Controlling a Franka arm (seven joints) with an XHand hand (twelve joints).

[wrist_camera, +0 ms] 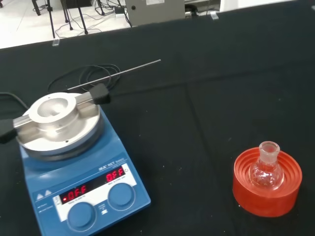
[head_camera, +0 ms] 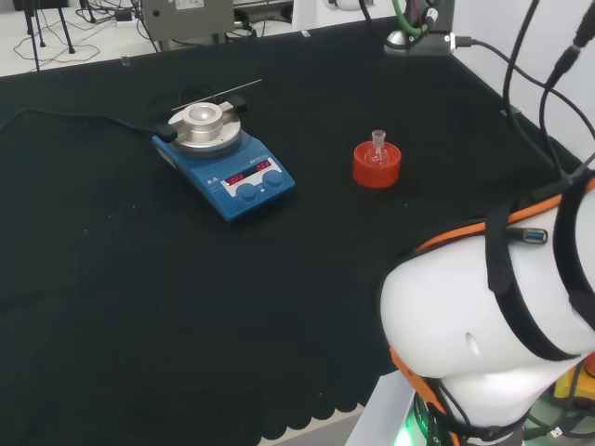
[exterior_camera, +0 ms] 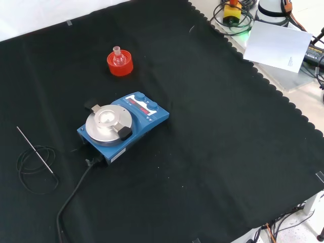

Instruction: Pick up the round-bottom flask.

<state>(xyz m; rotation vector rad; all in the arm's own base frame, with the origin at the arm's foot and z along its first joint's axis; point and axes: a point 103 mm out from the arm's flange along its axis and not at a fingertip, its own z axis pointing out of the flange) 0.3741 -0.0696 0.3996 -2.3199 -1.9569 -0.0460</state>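
A small clear round-bottom flask stands upright in a red ribbed ring stand near the middle of the black cloth. Well apart to its left sits a blue hotplate stirrer with a round metal block on top, toward the cloth's far edge. A thin metal rod and a black cable lie beyond it, while the arm's white link bulks at the near right corner.

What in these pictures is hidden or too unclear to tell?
- Whether the small glass flask on its red ring stand holds liquid: clear glass, too small, all views.
- The bench corner nearest the head camera: covered by the white arm.
- Where the hotplate cable ends: cut off, front view's bottom edge.
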